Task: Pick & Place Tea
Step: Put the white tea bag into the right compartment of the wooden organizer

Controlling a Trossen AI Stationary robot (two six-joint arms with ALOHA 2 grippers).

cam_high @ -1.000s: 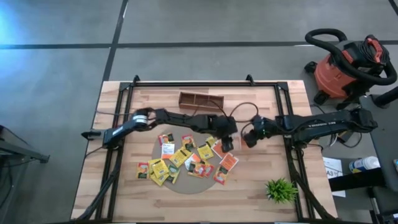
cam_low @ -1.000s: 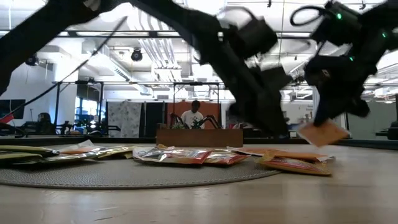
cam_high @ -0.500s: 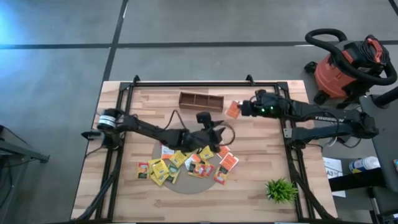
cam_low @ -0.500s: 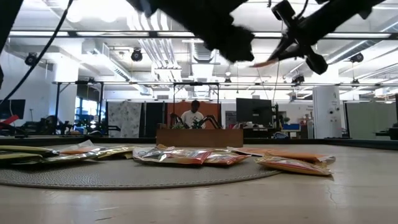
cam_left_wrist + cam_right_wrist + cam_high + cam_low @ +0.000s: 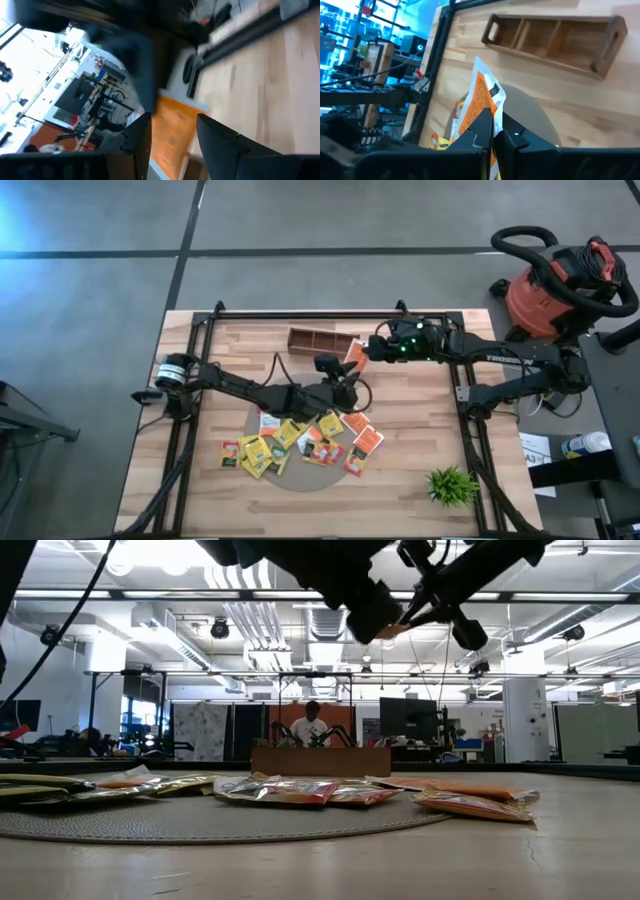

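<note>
Right fingers (image 5: 492, 131) pinch an orange tea packet (image 5: 481, 100) near the wooden tray (image 5: 322, 340); left fingers (image 5: 170, 135), seemingly empty, partly open.

Seen level w/ tabletop: flat tea packets (image 5: 300, 790) strewn across a round grey mat (image 5: 200, 822), yellow-silver ones at left, orange-red ones centre & right, one orange packet (image 5: 470, 805) at mat's right edge. Behind them, low brown wooden tray (image 5: 320, 761). Overhead, two dark arms blurred near top edge; right gripper (image 5: 425, 602) up high, pinched on an orange packet (image 5: 392, 631). Person (image 5: 312, 726) far back in room, beside a dark monitor (image 5: 407, 719).
</note>
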